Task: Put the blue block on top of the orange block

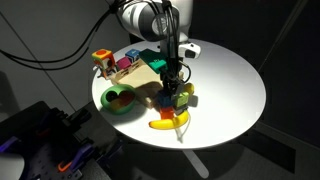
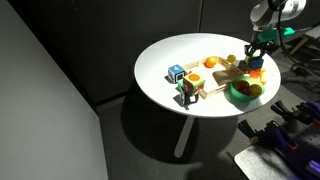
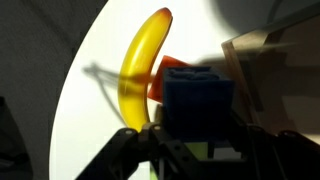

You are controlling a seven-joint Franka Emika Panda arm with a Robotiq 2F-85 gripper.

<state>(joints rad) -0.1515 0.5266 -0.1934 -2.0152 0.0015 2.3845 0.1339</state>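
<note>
So the blue block [image 3: 198, 100] is pinched between the fingers [image 3: 122, 148], dead centre and close up in the wrist view, with the fingers closed in on its sides. The orange block [image 3: 160, 78] pokes out from behind its left edge, so the blue one is right over it or on it; I honestly can't tell whether they're touching. Just left of the pair lies a yellow banana [image 3: 140, 65], stretching away from the camera and right up against the orange block from this angle. Off to the right there's a shallow brownish tray [image 3: 275, 70]. In an exterior view the gripper [image 1: 173, 88] points straight down at the near side of the round white bench [image 1: 235, 85], with the banana [image 1: 168, 124] just nearer than it and a green bowl [image 1: 120, 100] to the left. From the opposite angle the gripper [image 2: 256, 62] is at the right edge of the bench [image 2: 165, 50], next to that green bowl [image 2: 245, 92], and a round orange fruit [image 2: 211, 62] sits a bit left of it.
</note>
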